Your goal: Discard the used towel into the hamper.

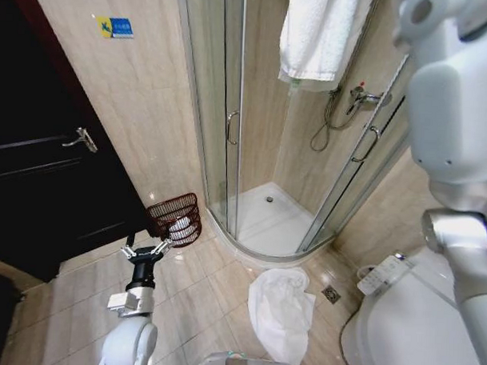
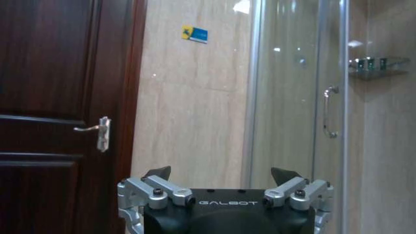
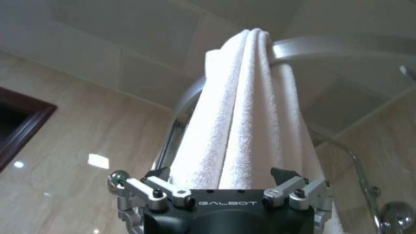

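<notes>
We see a tiled bathroom from our head camera. Our left gripper (image 1: 147, 250), fingers spread and empty, hangs at lower left just in front of the hamper (image 1: 176, 218), a dark wire basket on the floor beside the shower cabin (image 1: 253, 127). A white towel (image 1: 281, 310) lies crumpled on the floor at lower centre. Another towel (image 3: 237, 141) hangs over the cabin rail at top centre, and our right gripper (image 3: 224, 176), fingers spread, is raised to it, apparently to take hold.

Dark wooden door (image 1: 36, 167), glass shower enclosure (image 1: 230, 118), toilet (image 1: 406, 324), blue-yellow wall sticker (image 1: 114, 27)
</notes>
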